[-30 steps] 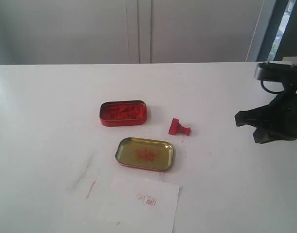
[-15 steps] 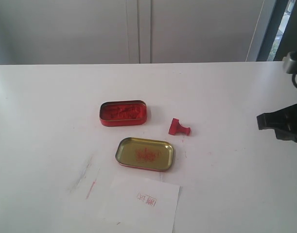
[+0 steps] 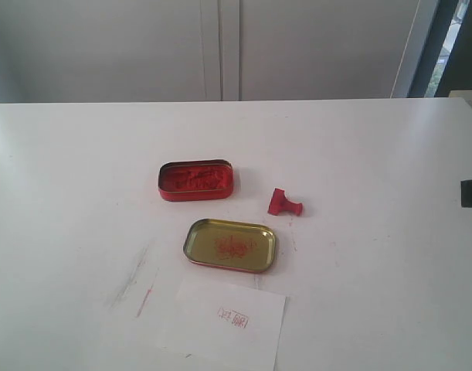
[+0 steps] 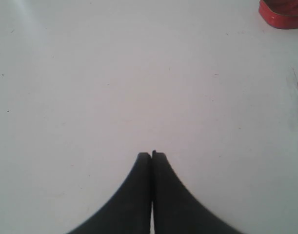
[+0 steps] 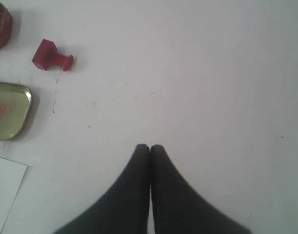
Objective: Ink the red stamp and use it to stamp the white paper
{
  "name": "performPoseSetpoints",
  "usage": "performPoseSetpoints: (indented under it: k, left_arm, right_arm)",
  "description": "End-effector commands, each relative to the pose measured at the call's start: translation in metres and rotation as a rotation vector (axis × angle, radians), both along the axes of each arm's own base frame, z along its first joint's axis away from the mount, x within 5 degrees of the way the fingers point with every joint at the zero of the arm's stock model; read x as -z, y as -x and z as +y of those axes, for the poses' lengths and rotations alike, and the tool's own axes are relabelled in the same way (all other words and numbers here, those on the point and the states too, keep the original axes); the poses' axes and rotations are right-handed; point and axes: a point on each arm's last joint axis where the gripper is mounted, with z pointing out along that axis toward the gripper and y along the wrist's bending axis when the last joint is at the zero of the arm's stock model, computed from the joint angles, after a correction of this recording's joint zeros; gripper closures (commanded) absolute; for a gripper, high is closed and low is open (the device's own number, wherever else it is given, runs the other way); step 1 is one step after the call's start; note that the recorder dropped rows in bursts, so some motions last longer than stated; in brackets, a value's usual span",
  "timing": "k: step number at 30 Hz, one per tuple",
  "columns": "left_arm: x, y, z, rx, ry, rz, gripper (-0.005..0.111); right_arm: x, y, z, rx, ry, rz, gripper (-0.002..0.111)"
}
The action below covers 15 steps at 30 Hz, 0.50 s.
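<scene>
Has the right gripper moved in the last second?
Yes. The right gripper drew back rightward, away from the red stamp, almost out of the exterior view.

left gripper (image 4: 151,155): jaws pressed together, tips touching | right gripper (image 5: 149,147): jaws pressed together, tips touching

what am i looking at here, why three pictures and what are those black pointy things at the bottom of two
This is a two-armed robot at a white table. One camera views the whole scene; the other two sit on the wrists. Those black shapes are the left arm's fingers and the right arm's fingers, both shut and holding nothing. On the table lie an open red tin of ink paste, its gold-lined lid, a small red plastic stamp on its side, and a white paper sheet bearing a red print.
</scene>
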Motion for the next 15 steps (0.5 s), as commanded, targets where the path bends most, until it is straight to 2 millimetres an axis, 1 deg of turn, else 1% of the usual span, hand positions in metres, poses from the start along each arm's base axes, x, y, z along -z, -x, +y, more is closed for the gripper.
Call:
performPoseSetpoints:
  k: [1, 15]
  left_arm:
    - [0.0030, 0.0005, -0.0001, -0.003, 0.005, 0.012, 0.107]
    - [0.0030, 0.0005, -0.0001, -0.003, 0.005, 0.012, 0.107]
  right_arm:
    - [-0.0009, 0.0050, -0.0018, 0.018, -0.006, -0.020, 0.108]
    - [0.0007, 0.0069, -0.0015, 0.018, -0.011, -0.004, 0.108]
